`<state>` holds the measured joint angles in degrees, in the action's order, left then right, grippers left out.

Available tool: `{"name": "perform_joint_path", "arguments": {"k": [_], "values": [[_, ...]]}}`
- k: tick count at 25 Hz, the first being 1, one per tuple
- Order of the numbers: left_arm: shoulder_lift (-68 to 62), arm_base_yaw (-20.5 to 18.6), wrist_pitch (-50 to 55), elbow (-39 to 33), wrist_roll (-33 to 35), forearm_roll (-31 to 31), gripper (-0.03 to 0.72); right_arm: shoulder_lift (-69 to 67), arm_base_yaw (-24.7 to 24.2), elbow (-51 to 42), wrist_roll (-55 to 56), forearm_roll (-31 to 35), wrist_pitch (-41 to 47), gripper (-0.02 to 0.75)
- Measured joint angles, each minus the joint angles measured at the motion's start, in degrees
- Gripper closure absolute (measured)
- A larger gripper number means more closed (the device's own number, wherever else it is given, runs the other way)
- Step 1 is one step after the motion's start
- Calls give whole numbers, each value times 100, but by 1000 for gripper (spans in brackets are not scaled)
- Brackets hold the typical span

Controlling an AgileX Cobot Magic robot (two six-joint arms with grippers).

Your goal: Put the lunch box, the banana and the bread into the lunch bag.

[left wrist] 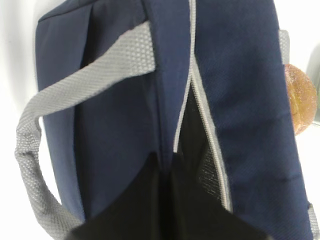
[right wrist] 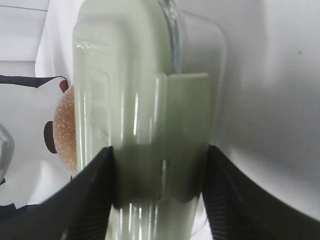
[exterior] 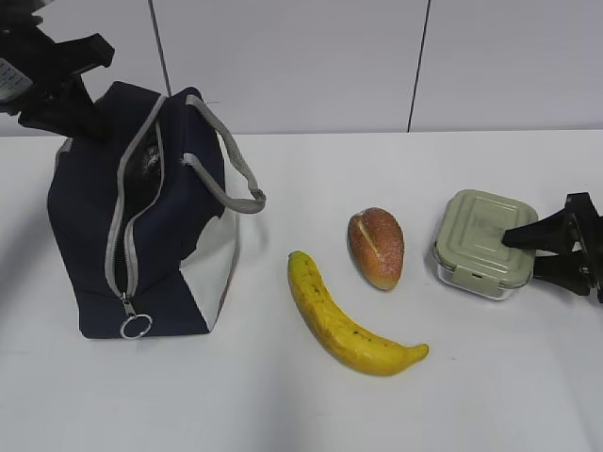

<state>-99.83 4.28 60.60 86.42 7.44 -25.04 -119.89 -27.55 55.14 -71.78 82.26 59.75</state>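
Note:
The navy lunch bag (exterior: 170, 245) stands at the left, its zipper open along the top and front. My left gripper (exterior: 89, 127) is shut on the bag's fabric at the far end of the opening; in the left wrist view its jaws (left wrist: 167, 162) pinch a navy fold beside the grey zipper tape. The banana (exterior: 339, 325) lies in the middle, with the bread (exterior: 377, 247) just behind it. At the right, the lunch box (exterior: 480, 231) rests on the table. My right gripper (exterior: 521, 252) is closing on its right edge, one finger on the green lid, the other against the clip side (right wrist: 160, 155).
The white table (exterior: 283, 405) runs to a white panelled wall behind. One grey handle (exterior: 236, 179) of the bag arches toward the bread, and the zipper's ring pull (exterior: 136, 327) lies at the bag's front foot. The bread (right wrist: 65, 125) lies left of the box.

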Motion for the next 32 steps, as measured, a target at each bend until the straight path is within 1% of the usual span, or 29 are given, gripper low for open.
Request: {"name": "perform_joint_path", "arguments": {"k": [3, 22, 25, 28, 32], "values": [[0, 0, 5, 0, 0, 0, 691, 0, 0, 0, 0, 0, 22, 366], [0, 0, 29, 0, 0, -26, 691, -57, 0, 0, -31, -54, 256, 369], [0, 0, 41, 0, 0, -58, 691, 119, 0, 0, -5, -77, 256, 370], [0, 0, 53, 0, 0, -175, 691, 459, 0, 13, 249, -77, 297, 371], [0, 0, 65, 0, 0, -276, 691, 853, 84, 225, 856, -127, 354, 371]]}}
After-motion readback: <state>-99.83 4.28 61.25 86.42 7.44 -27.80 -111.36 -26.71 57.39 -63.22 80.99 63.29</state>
